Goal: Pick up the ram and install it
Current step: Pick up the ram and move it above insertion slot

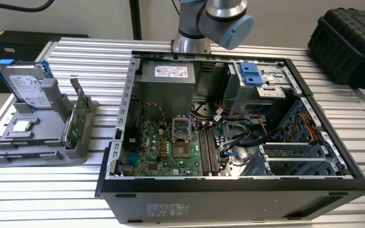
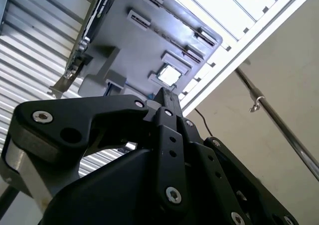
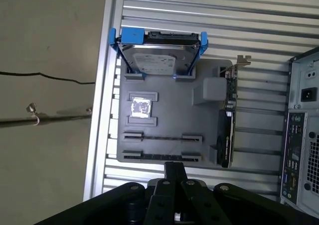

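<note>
step: my read is pre-pick. Nothing shows in the gripper, and I can't confirm a stick seated in the case.
gripper: the gripper is closed up into a single bar in the first wrist view, with nothing visible between the tips. The gripper reads the same in the second wrist view.
height: it hangs well above the grey holder, touching nothing.
ram: I can't pin it down. The two slot rows on the holder each show only a thin dark line, which could be a stick on edge or a bare groove. The motherboard slots are just as unclear.
ram vs gripper: if it sits in those rows, it is below the gripper. In the first wrist view the tip lines up with the holder edge just beside the nearer row.
holder contents: hard drive upright in its blue frame, green card upright along the side facing the case.
layout: holder on the table at the exterior view's left, with the open PC case just beside it at centre frame. The arm is at upper middle.
next move calls for: confirming which row holds the stick, then opening the jaws. They need to square to the stick's long edge and come straight down between the row's end blocks, clear of the green card.
</note>
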You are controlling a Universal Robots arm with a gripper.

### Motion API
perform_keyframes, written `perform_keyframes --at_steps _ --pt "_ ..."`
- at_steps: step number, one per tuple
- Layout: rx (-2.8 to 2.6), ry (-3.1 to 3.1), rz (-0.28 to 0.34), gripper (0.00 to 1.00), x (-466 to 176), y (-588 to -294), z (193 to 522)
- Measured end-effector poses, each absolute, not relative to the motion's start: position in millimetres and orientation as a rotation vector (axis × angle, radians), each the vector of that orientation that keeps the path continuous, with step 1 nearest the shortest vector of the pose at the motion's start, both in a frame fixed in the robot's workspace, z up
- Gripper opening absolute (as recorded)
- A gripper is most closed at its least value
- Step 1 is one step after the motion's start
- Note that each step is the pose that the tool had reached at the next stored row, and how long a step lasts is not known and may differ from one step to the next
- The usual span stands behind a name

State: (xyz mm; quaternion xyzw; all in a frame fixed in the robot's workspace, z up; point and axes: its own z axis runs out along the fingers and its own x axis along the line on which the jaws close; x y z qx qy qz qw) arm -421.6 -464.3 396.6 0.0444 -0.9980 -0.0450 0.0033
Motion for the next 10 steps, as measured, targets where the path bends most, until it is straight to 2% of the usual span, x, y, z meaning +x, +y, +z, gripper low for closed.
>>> perform_keyframes --at_steps 10 --pt "0.140 -3.123 -0.141 0.00 -421.6 -464.3 396.6"
